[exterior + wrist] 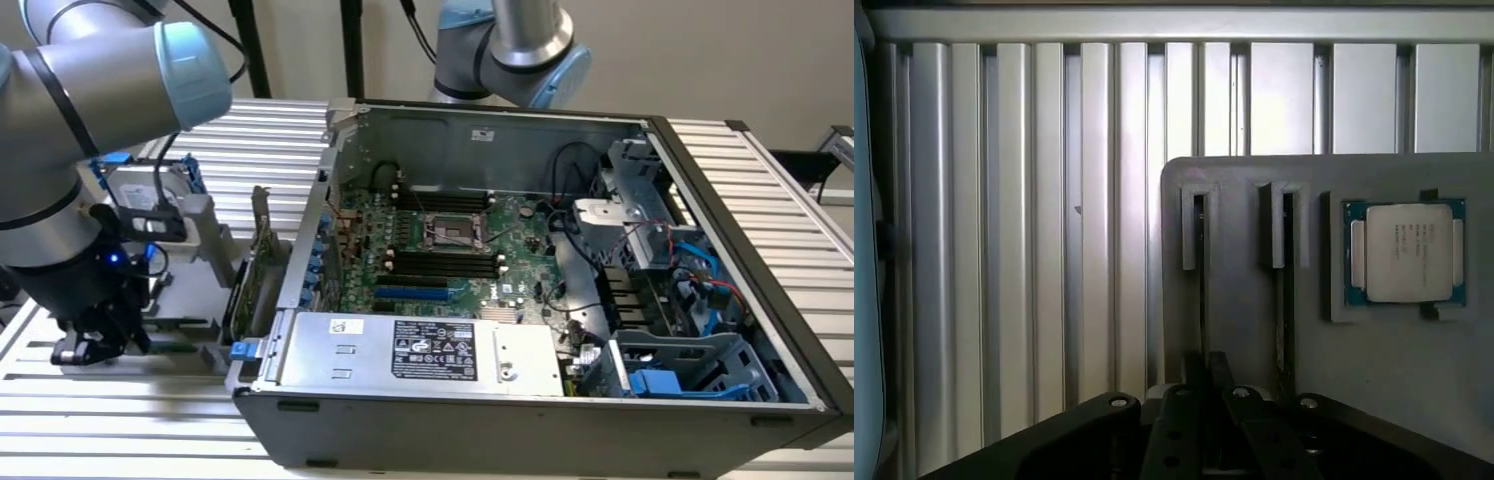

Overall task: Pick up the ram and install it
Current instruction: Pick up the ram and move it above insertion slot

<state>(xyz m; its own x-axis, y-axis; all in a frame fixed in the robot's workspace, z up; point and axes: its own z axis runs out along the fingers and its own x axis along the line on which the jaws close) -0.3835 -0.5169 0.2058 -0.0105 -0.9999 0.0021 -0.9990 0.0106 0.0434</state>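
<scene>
Grey slotted tray [1244, 320], thin ram [1202, 290] edge-on, black hand [1206, 368]

The ram [1201, 290] stands on its long edge in a narrow slot of the grey holder [1239, 330], seen edge-on as a thin, dark, straight strip running along the slot's length, upright, not tilted.

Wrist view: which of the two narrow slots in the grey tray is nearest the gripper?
The slot farther from the silver processor chip; the gripper sits at its end, while the other slot lies between it and the chip.
</scene>
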